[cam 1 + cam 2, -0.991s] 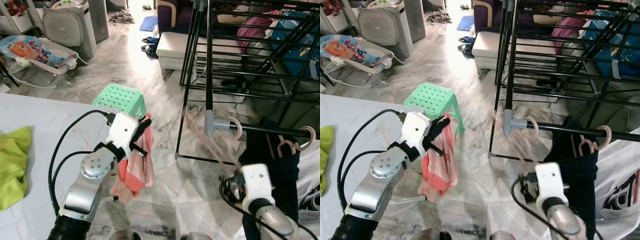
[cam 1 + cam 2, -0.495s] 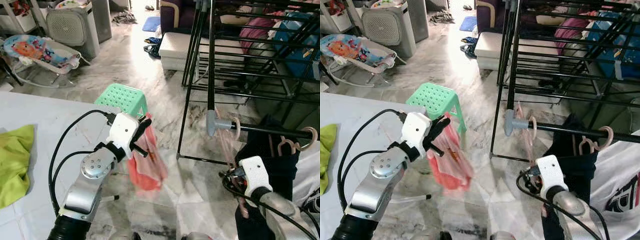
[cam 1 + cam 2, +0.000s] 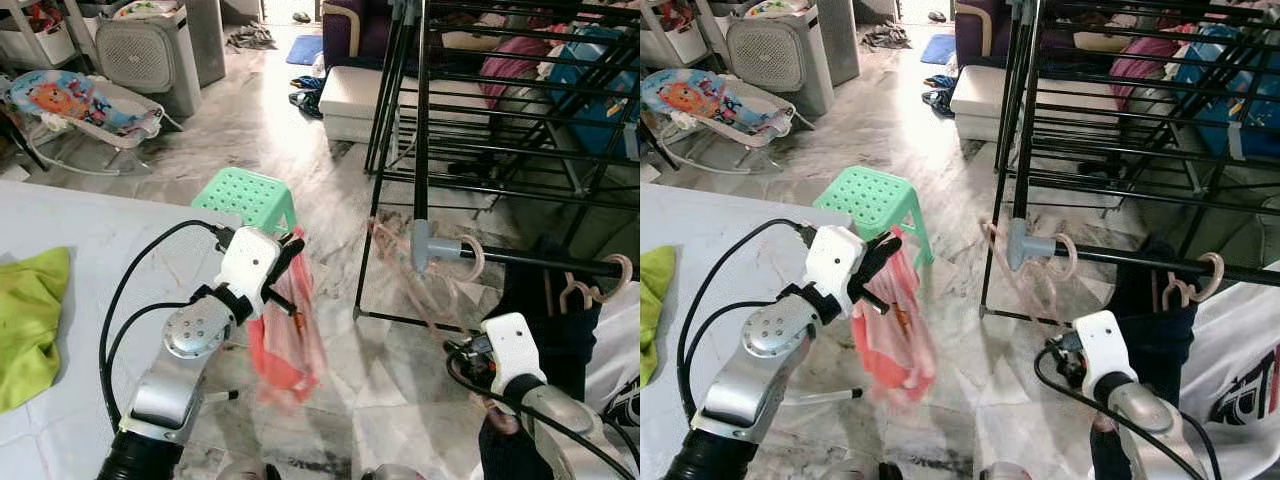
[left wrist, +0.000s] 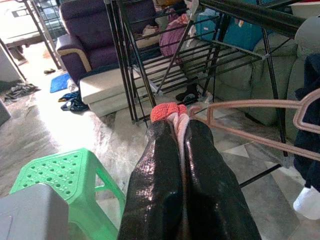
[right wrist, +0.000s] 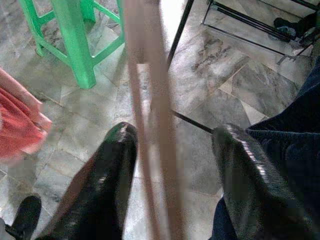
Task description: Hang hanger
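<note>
The left gripper [image 4: 175, 165] is clamped on a coral-pink garment [image 3: 285, 345], its 2 black fingers pressed together around the bunched cloth, which hangs blurred above the marble floor [image 3: 300, 150] just in front of a green plastic stool [image 3: 245, 198]. A pale pink hanger [image 3: 425, 285] hangs by its hook at the near end of the black drying rack [image 3: 500, 130], on the horizontal rail [image 3: 540, 262] beside the grey corner joint [image 3: 425, 248], its body a motion-blurred streak slanting toward the floor. The right gripper [image 5: 175, 165] is spread wide, the blurred hanger running between its 2 fingers, touching neither. A dark garment [image 3: 545, 320] hangs further along the same rail. A lime-green cloth [image 3: 28, 325] lies at the left edge of the white table [image 3: 100, 250].
</note>
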### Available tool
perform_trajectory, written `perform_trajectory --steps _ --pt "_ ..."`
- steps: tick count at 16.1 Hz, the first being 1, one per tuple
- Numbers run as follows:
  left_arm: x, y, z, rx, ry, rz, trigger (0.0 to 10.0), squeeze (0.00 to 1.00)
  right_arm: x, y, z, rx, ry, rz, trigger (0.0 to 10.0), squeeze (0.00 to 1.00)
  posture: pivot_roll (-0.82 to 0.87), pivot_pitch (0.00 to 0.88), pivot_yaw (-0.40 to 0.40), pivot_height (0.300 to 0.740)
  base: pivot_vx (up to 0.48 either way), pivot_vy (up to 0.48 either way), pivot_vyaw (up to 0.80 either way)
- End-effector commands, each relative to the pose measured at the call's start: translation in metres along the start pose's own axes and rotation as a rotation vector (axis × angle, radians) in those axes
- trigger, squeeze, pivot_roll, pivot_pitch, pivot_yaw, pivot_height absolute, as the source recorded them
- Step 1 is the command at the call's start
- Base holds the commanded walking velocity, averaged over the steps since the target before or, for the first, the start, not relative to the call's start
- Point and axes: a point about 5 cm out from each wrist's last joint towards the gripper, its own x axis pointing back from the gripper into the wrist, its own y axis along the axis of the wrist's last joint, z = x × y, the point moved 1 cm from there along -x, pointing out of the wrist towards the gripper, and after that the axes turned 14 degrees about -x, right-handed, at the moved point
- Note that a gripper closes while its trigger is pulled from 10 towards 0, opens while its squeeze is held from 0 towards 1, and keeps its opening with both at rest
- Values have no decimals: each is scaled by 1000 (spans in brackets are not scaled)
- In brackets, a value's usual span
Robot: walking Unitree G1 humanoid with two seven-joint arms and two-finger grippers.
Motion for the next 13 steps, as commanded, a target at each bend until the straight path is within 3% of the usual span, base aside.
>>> perform_trajectory --steps 1,4,5,6,7,8,9,10,11,12,13 --pt "0 3 -1 -4 0 -4 10000 0 4 5 -5 12 -16 -27 0 0 -45 8 6 740 0 0 0" --pt "0 0 -1 -12 -8 7 10000 0 7 6 -1 7 24 -26 0 0 -50 5 13 740 0 0 0" --pt "1 -1 0 -15 -9 11 10000 0 7 8 0 6 45 -29 980 0 -52 5 13 740 0 0 0" --pt "1 -1 0 -16 -10 13 10000 0 7 10 1 5 63 -34 3176 0 -52 4 13 740 0 0 0" --pt "1 -2 0 -16 -10 14 10000 0 8 12 2 13 81 -36 3922 0 -52 3 13 740 0 0 0" --pt "0 -2 0 -15 -12 15 10000 0 7 14 3 12 96 -37 8275 0 -52 4 13 740 0 0 0" --pt "0 -2 -1 -15 -16 17 10000 0 7 15 3 12 107 -36 10000 0 -51 3 13 740 0 0 0" --pt "1 -2 -2 -18 -22 17 10000 0 7 15 3 16 110 -32 10000 0 -49 4 14 740 0 0 0" --pt "1 -2 -4 -23 -29 17 10000 0 7 16 3 9 117 -25 10000 361 -49 4 14 740 0 0 0" --pt "1 -2 -3 -23 -29 19 10000 0 8 16 3 8 126 -17 10000 1000 -48 6 12 740 0 0 0" --pt "1 -2 -3 -24 -28 19 10000 0 8 16 3 11 126 -13 10000 1000 -48 6 12 740 0 0 0"
